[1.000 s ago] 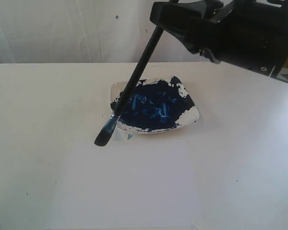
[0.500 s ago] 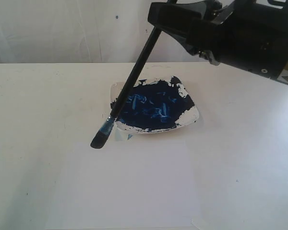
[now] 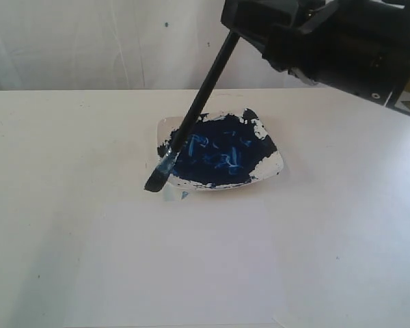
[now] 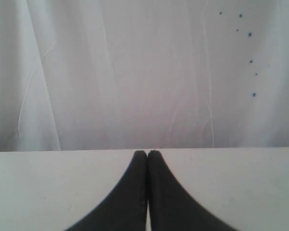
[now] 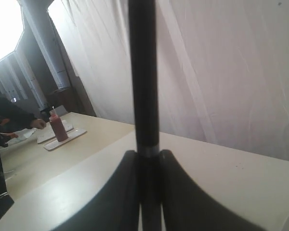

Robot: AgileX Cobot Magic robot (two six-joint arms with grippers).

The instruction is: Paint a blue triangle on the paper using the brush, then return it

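Observation:
My right gripper (image 3: 242, 20) is shut on the black handle of the brush (image 3: 195, 116), which slants down to the left. Its blue-stained bristle tip hangs at the near left rim of the white dish (image 3: 273, 164) of dark blue paint. In the right wrist view the brush handle (image 5: 143, 82) rises from between the fingers of the right gripper (image 5: 148, 154). The paper (image 3: 184, 266) lies in front of the dish and looks plain white but for a small blue mark at the dish's near edge. My left gripper (image 4: 147, 153) is shut and empty over bare table, out of the exterior view.
A white curtain (image 3: 89, 41) backs the table. In the right wrist view a red bottle (image 5: 58, 127) stands on a tray on another table far off, beside a person's arm.
The brush tip swung out over the paper's far left corner, then came back up and right to the dish's rim. The right gripper shifted slightly right.

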